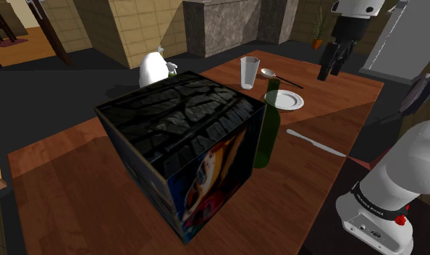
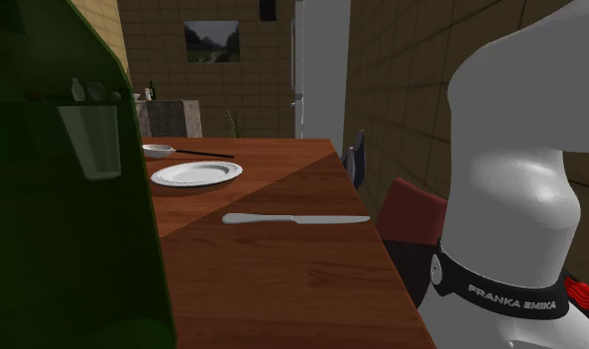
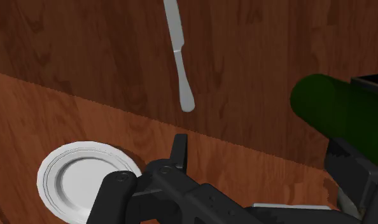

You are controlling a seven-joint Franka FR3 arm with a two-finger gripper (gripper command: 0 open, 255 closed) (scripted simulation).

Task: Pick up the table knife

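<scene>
Table knife (image 1: 315, 143) lies flat on wood-grain desk (image 1: 76, 188), well apart from jaws hanging high beyond round white plate (image 1: 284, 100). Jaws' spread: open. Knife slim, pale grey, round-tipped.

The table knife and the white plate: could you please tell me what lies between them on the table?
Nothing does: in the second exterior view, the stretch of table between the white plate and the table knife is bare wood.
</scene>
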